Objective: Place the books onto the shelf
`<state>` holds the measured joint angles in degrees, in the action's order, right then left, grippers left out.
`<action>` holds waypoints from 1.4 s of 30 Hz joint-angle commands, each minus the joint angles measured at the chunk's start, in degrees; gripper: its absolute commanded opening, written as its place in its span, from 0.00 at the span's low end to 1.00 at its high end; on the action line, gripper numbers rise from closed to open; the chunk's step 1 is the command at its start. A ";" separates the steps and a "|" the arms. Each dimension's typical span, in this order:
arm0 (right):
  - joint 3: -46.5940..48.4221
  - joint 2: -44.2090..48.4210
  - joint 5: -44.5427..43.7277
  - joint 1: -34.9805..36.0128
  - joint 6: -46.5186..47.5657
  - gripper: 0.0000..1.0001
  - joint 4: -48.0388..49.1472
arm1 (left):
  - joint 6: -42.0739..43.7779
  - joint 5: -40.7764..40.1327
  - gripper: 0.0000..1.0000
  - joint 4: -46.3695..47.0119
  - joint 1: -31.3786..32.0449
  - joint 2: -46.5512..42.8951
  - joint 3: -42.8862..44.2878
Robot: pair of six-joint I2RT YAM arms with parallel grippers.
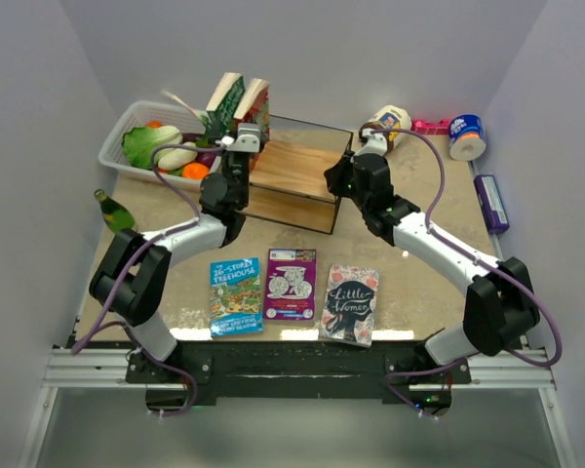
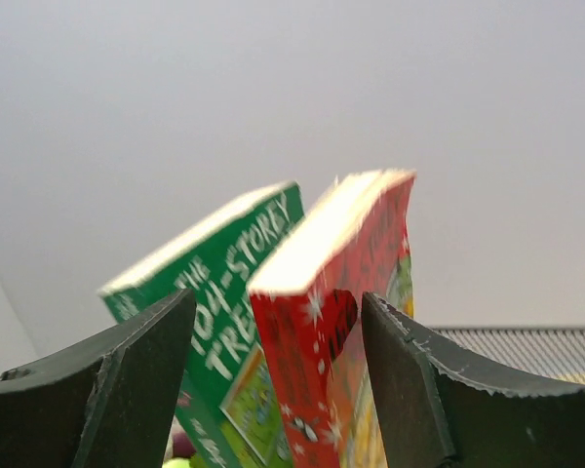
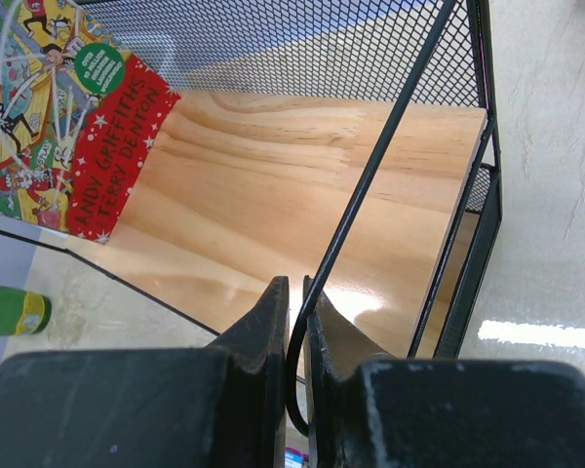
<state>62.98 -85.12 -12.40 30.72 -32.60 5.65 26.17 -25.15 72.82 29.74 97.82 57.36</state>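
Two grippers: left gripper (image 2: 278,317) placing, right gripper (image 3: 294,292) steadying, as I judged it.
Left jaws: spread, with one finger on either side of the red book (image 2: 331,263); no clear contact with its covers could be seen.
Right jaws: pressed together on a thin black wire of the shelf (image 3: 302,166) — probably to stop the light rack sliding under a book's push.
Red book: stood on end at the shelf's left end, cream page edges up, tilted to the left.
Green book (image 2: 224,268): just beside the red one and tilted the same way, so each likely propped the other.
Shelf board: bare wood lay to the right of the red book — room for more.
Waiting books: the Treehouse book (image 1: 236,296), purple book (image 1: 292,284) and Little Women (image 1: 350,303) lay flat and face up in a row on the table (image 1: 419,283), near the arm bases and a small gap in front of the shelf, within easy reach of either arm.
Progress: two of five seemed shelved.
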 commanded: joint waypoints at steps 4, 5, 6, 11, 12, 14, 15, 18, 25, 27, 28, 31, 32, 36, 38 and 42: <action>-1.72 -1.19 1.42 0.39 1.49 0.00 -5.91 | 2.13 -2.63 0.73 6.64 -1.17 -3.51 2.23; -1.72 -1.10 1.50 0.39 1.49 0.00 -6.00 | 2.04 -2.63 0.73 6.72 -1.17 -3.78 2.14; -1.72 -1.01 1.51 0.39 1.57 0.00 -5.91 | 2.21 -2.63 0.73 6.81 -1.17 -3.78 2.05; -1.81 -0.92 1.50 0.31 1.49 0.00 -5.91 | 2.92 -2.01 0.72 7.16 -0.91 -4.83 2.14; -1.81 -0.92 1.51 0.31 1.49 0.00 -5.91 | 3.18 -1.84 0.71 7.16 -0.91 -5.01 2.23; -1.81 -1.01 1.59 0.31 1.49 0.00 -5.83 | 3.53 -1.40 0.71 7.16 -0.82 -5.45 2.40; -1.72 -0.92 1.59 0.39 1.49 0.00 -5.91 | 3.71 -1.40 0.71 7.16 -0.82 -5.62 2.40; -1.72 -0.92 1.59 0.31 1.40 0.00 -5.91 | 4.41 -1.13 0.71 7.16 -0.64 -6.50 2.58; -1.72 -0.84 1.68 0.31 1.40 0.00 -5.91 | 5.91 -0.96 0.73 7.08 -0.47 -7.99 3.02; -1.72 -0.92 1.77 0.39 1.31 0.00 -5.91 | 6.52 -0.96 0.73 7.08 -0.47 -8.44 3.11; -1.72 -0.84 1.86 0.39 1.31 0.00 -5.91 | 6.61 -0.96 0.73 7.08 -0.47 -8.87 3.19; -1.81 -0.83 1.86 0.31 1.31 0.00 -5.91 | 6.87 -0.78 0.73 6.73 -0.56 -9.49 3.28; -1.72 -0.92 1.94 0.31 1.31 0.00 -5.91 | 6.96 -0.78 0.73 6.55 -0.47 -9.75 3.28; -1.72 -0.92 2.03 0.39 1.31 0.00 -5.91 | 6.96 -1.31 0.73 7.16 -0.47 -11.24 2.67; -1.72 -0.84 2.03 0.31 1.40 0.00 -5.91 | 7.05 -1.83 0.74 7.51 -0.29 -12.91 2.05; -2.07 -0.40 2.47 0.31 1.57 0.00 -5.83 | 5.56 -2.80 0.74 7.52 0.23 -17.30 0.30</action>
<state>62.98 -85.12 -12.27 30.72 -32.75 5.65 31.35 -26.46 74.13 29.17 86.48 58.06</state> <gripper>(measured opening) 0.090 0.734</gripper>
